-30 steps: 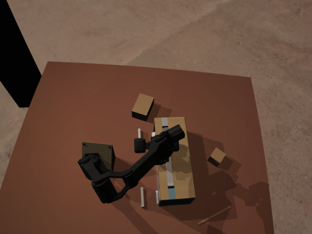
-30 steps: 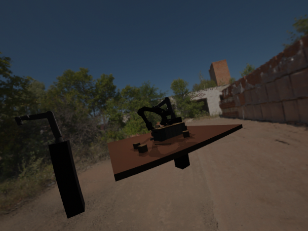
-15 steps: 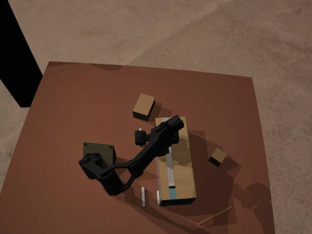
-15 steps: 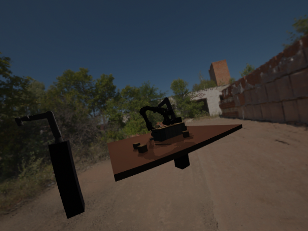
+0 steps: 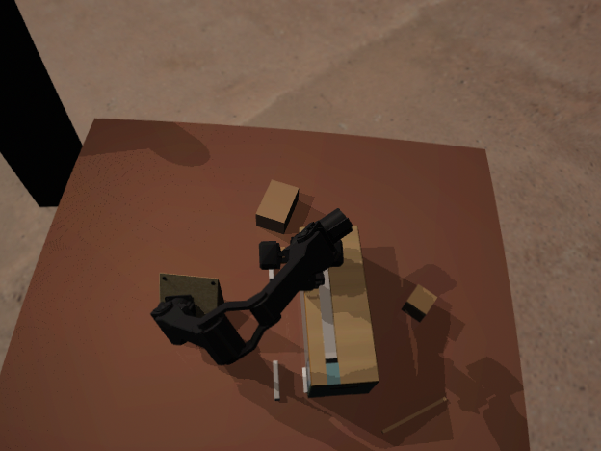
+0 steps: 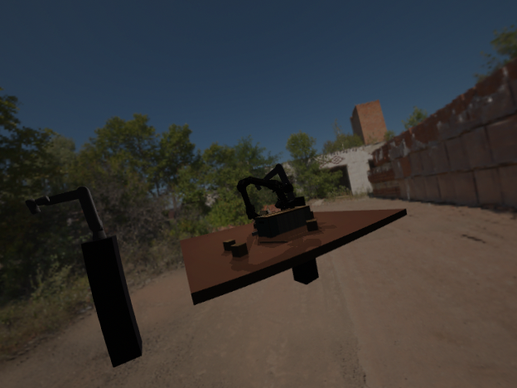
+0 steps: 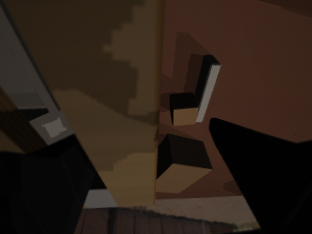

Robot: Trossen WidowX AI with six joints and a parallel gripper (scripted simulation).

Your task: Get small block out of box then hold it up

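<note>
Item, small block (image 7: 185, 116): tan on its lit face, out of the box and resting on the worktop (image 5: 145, 218) (image 6: 355, 223) (image 7: 260, 70), right of centre in the wrist frame; largely hidden by the arm in the top frame.

Item, white bar (image 7: 209, 92): immediately right of the small block in the wrist frame; whether they touch cannot be told.

Item, box (image 5: 352, 310) (image 6: 287, 223) (image 7: 125, 90): wooden top with a lengthwise slot, standing upright, just left of the small block in the wrist frame; a teal patch (image 5: 332, 372) shows at the slot's lower end in the top frame.

Item, hand (image 5: 303, 256) (image 6: 251, 215) (image 7: 159, 125): fingers wide apart, nothing between them; one dark finger at lower left of the wrist frame, the other at lower right.

Item, black arm (image 5: 291, 277) (image 6: 254, 180): reaching over the box's upper part in the top frame, from a base plate (image 5: 206, 286) at left of centre.

Item, larger block (image 5: 277, 199) (image 7: 185, 175): above the box's upper left in the top frame.

Item, cube-like block (image 5: 421, 301): right of the box, well apart from it.

Item, second white bar (image 5: 276, 380): lower centre of the top frame, left of the box.

Item, thin rod (image 5: 414, 415): lying aslant at lower right.

Item, black pillar (image 5: 34, 111) (image 6: 110, 300): upper left of the top frame, lower left of the exterior.
</note>
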